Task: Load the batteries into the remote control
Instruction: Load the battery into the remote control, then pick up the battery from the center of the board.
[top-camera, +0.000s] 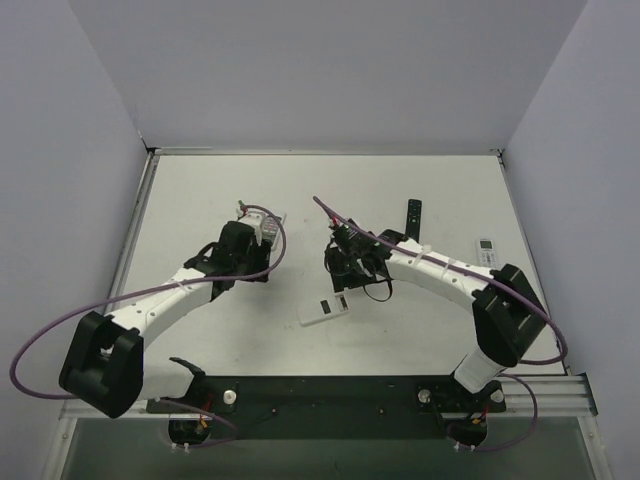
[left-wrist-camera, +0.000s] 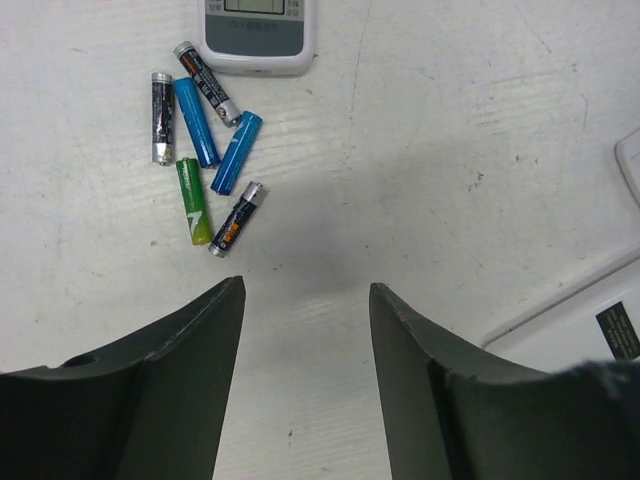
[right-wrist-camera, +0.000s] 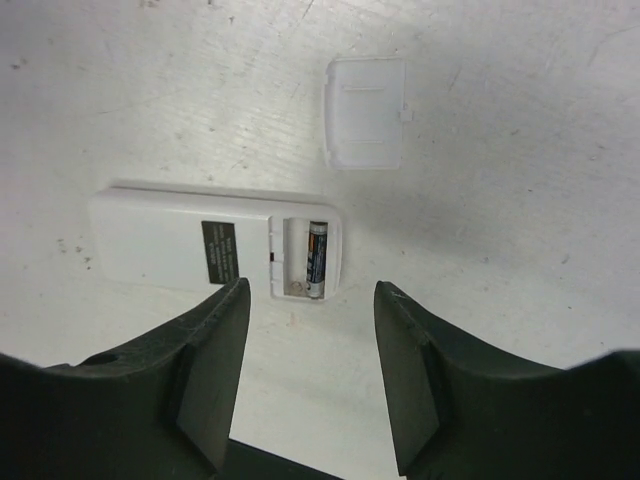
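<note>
The left pincer (left-wrist-camera: 307, 288) sits closest to the lens in the left wrist view. Its dark fingers (left-wrist-camera: 190, 370) are spread and released, with only bare surface (left-wrist-camera: 450, 150) between them. Far and left of those fingers lie the batteries (left-wrist-camera: 236, 152), six loose cells in a tight scatter: two blue, one green and three dark. Just beyond them is the near end of a grey-faced remote (left-wrist-camera: 258, 35). At the right edge of this view a corner of the remote control (left-wrist-camera: 570, 330) shows with its dark label.

The right wrist view shows that remote in full. The remote control (right-wrist-camera: 160, 240) lies back up, just beyond the right pincer (right-wrist-camera: 312, 288), whose jaws also stand released and hold nothing. Its compartment is uncovered at the right end, with one cell (right-wrist-camera: 316, 258) seated in the right slot. The white cover (right-wrist-camera: 365, 110) lies apart, farther off and to the right.

The top view is too coarse for the cells or the cover. It places the remote control (top-camera: 325, 310) near the middle of the surface, between the two arms. It also shows a slim black remote (top-camera: 413, 218) and another white remote (top-camera: 487, 250) far right.
</note>
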